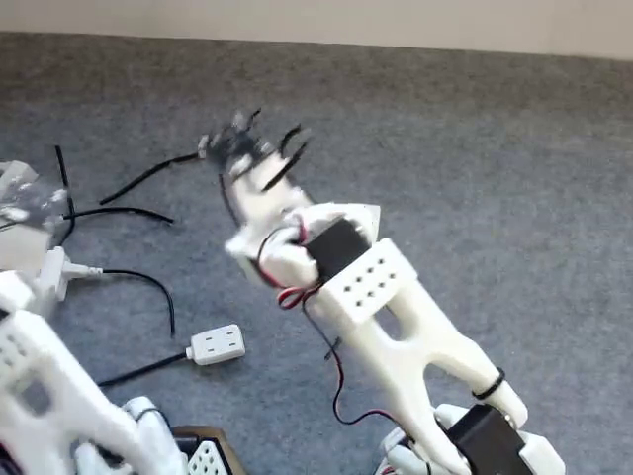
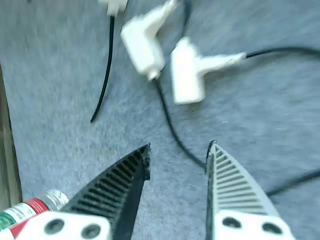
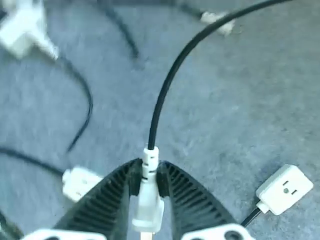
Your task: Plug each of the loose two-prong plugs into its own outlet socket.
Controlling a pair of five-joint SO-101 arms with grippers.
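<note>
Right claw [image 3: 148, 169] clamped on a white two-prong plug [image 3: 147, 205], black cord [image 3: 170, 75] trailing ahead, likely for carrying to the outlet socket [image 3: 284, 190] lying near on the grey surface [image 3: 240, 100]; left claw [image 2: 179, 150] partly open, empty, over loose white cord ends [image 2: 186, 75], moving fast.

Brightly, softly, evenly lit throughout; darkest toward 12 o'clock on the carpet [image 1: 495, 148] in the high view; thin, diffuse shadows hugging the black cord [image 2: 170, 125].
</note>
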